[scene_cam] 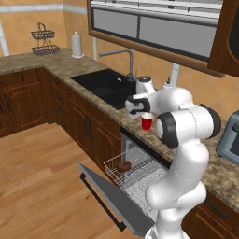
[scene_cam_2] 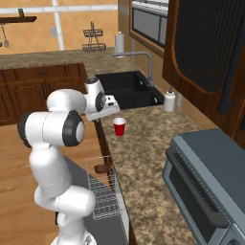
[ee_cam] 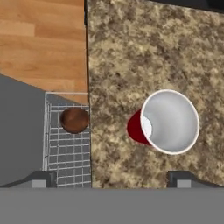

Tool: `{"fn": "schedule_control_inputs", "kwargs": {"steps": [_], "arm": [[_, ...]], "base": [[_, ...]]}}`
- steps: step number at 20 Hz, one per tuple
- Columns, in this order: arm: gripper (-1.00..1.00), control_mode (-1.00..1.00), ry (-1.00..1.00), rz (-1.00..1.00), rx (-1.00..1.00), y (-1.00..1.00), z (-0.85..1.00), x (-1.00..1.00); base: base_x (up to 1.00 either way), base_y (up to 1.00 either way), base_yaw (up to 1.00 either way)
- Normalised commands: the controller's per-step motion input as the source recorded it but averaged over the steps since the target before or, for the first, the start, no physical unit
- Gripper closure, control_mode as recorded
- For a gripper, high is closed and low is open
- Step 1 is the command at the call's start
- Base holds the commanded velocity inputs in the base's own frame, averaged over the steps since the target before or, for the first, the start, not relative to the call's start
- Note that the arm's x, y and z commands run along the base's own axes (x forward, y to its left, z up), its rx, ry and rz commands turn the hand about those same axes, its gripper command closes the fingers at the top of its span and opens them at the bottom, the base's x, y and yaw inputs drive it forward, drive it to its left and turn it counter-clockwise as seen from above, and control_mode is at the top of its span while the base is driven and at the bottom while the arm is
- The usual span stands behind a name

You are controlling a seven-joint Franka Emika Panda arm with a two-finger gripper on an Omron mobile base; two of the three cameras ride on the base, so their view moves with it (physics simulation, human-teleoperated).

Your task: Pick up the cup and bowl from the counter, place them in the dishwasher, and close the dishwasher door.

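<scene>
The red cup [ee_cam: 168, 122] stands upright on the granite counter [ee_cam: 131, 52], white inside facing up; it also shows as the cup [scene_cam: 146, 122] and the cup [scene_cam_2: 119, 127]. My gripper [scene_cam: 135, 110] hovers above the counter, a little to the sink side of the cup, and is open with nothing between its fingertips [ee_cam: 41, 179]. The dark brown bowl [ee_cam: 74, 119] sits in the white wire rack [ee_cam: 68, 148] of the dishwasher, also visible as the bowl [scene_cam: 123, 166]. The grey dishwasher door [scene_cam: 112, 198] hangs open, tilted partway.
A black sink [scene_cam: 105, 86] with a faucet [scene_cam_2: 139, 57] lies beyond the cup. A white soap dispenser [scene_cam_2: 169, 100] stands by the wall. A grey toaster oven [scene_cam_2: 210, 186] takes up the near counter. Wooden floor [scene_cam: 37, 186] lies left of the open door.
</scene>
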Motion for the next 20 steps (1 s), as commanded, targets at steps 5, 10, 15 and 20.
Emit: {"fn": "schedule_control_inputs", "kwargs": {"steps": [5,10,15,20], "arm": [[-1.00,-1.00,0.09,0.00,0.00,-0.27,-0.41,0.33],[-1.00,-1.00,0.05,0.00,0.00,-0.12,-0.29,0.35],[-1.00,-1.00,0.01,0.00,0.00,-0.01,-0.14,0.41],[-1.00,-1.00,0.01,0.00,0.00,-0.01,-0.23,0.15]], "base": [[0.00,0.00,0.00],[0.00,0.00,0.00],[0.00,0.00,0.00],[0.00,0.00,0.00]]}}
